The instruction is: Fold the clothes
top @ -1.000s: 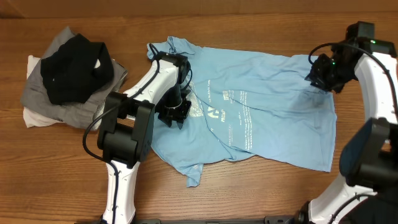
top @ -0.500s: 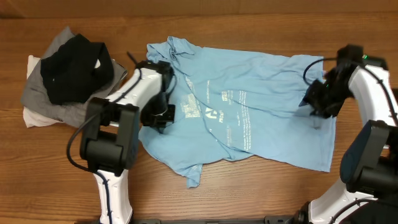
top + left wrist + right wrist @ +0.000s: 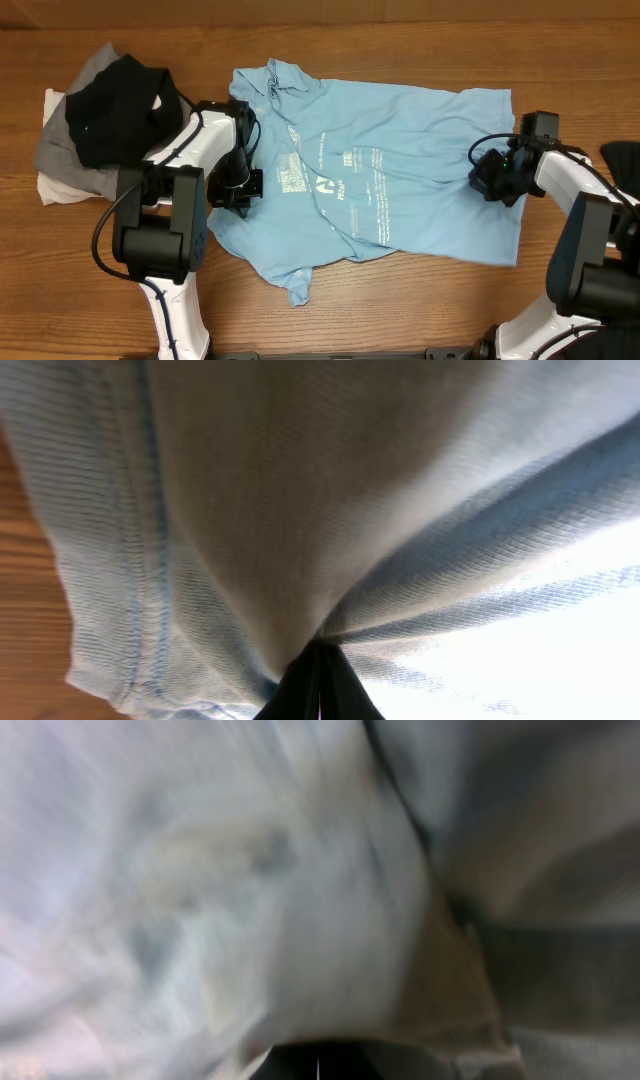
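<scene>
— Where is the shirt?

— The light-blue T-shirt [image 3: 420, 190] lies spread across the middle of the wooden table [image 3: 420, 320], print side up. Its white printed text [image 3: 352, 182] sits left of centre. The collar [image 3: 275, 75] is at the upper left and one sleeve [image 3: 297, 285] trails off the lower edge. The cloth is creased, with a fold running below the print.

— And the arms?

— The left gripper [image 3: 232, 192] is down at the shirt's left edge. In the left wrist view its dark fingers meet at the bottom of the frame, with blue fabric bunched into them and a hemmed edge and a strip of table to the left. So it is pinching the T-shirt.

— The right one?

— The right gripper [image 3: 492, 182] sits on the shirt's right part, near the hem. Its wrist view is blurred and full of pale cloth, but the jaws are closed.

— Anything else on the table?

— A heap at the upper left, apart from the shirt: a black garment [image 3: 115, 115] on top of a grey garment [image 3: 60, 150], with a white garment [image 3: 60, 192] showing underneath.
</scene>
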